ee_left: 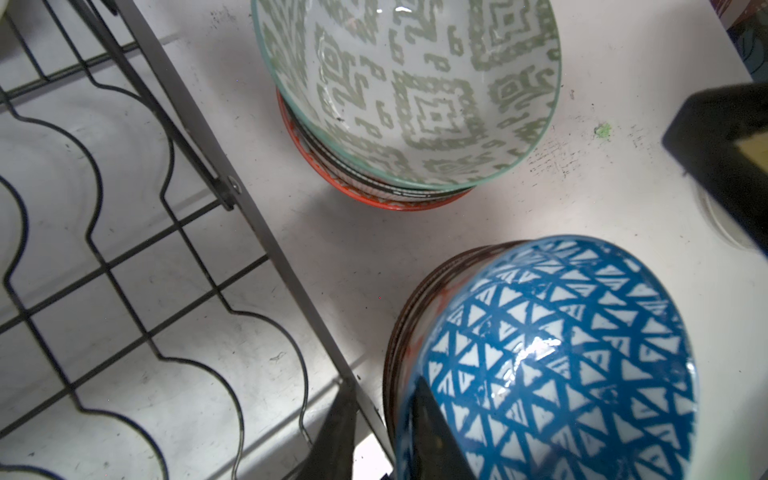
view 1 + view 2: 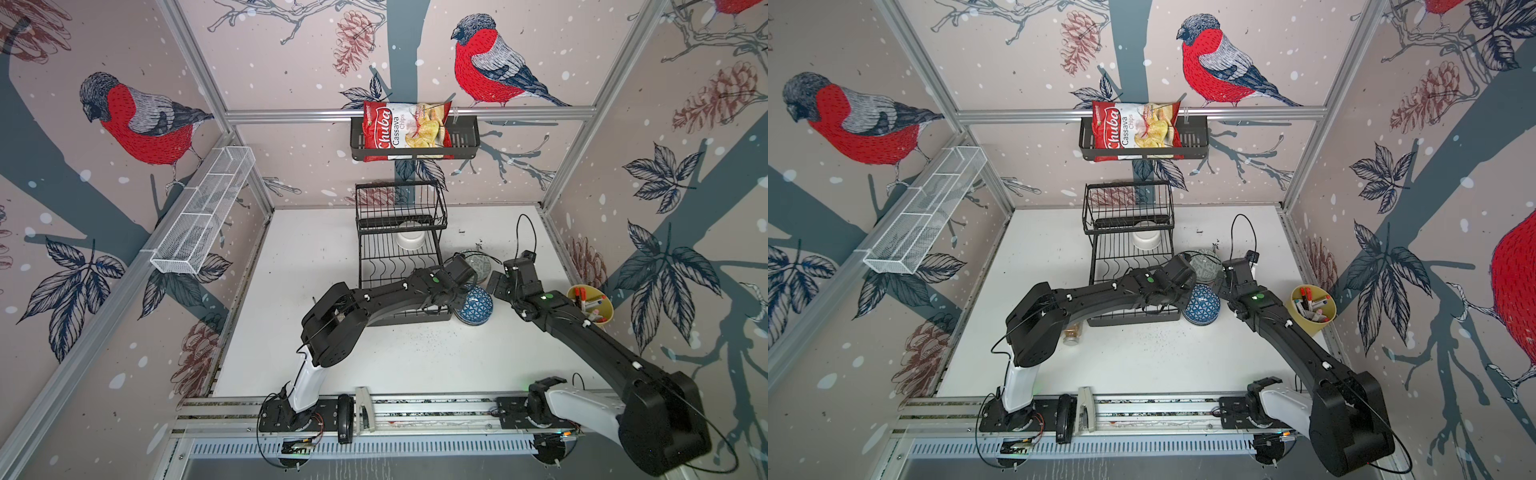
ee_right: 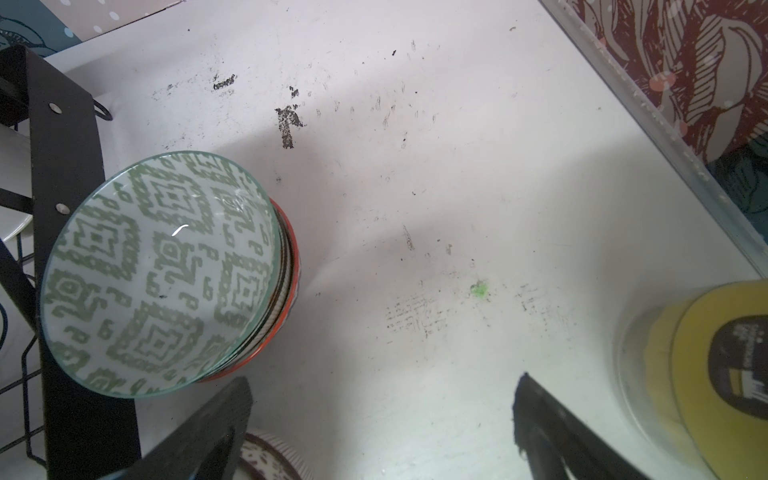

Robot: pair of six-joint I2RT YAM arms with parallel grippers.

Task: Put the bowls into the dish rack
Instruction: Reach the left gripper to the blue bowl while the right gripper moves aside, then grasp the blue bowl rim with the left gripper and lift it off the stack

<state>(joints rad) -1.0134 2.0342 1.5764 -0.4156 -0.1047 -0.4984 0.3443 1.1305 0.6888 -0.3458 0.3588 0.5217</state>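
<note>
1. The blue triangle-patterned bowl (image 1: 561,353) sat on top of a short stack of brown-rimmed bowls (image 1: 399,332). The stack stood on the table (image 3: 415,166), just beside the near right edge of the dish rack (image 2: 399,266).
2. A second stack stood farther back, also just beside the rack. It was topped by the grey-green patterned bowl (image 3: 158,274), with an orange-red bowl (image 1: 332,183) at its foot. A white bowl (image 2: 410,239) was in the rack, on the lower tier under the upper basket.
3. The left hand (image 1: 382,399) straddled the blue bowl's rim, one finger (image 1: 432,424) inside and the other outside. Whether the rim was pinched could not be told.
4. The right hand (image 3: 374,449) stood wide apart and empty over bare table, between the grey-green stack and the yellow pot of markers (image 2: 590,305).
5. The bowls looked like glazed ceramic, so they were probably stiff, weighty for their size, slick and easily chipped.
6. The rim looked like the only part thin enough to pinch. Held that way, the curved wall could let a bowl swing or slip.
7. Nested bowls might cling, so a slow lift seemed wise.
</note>
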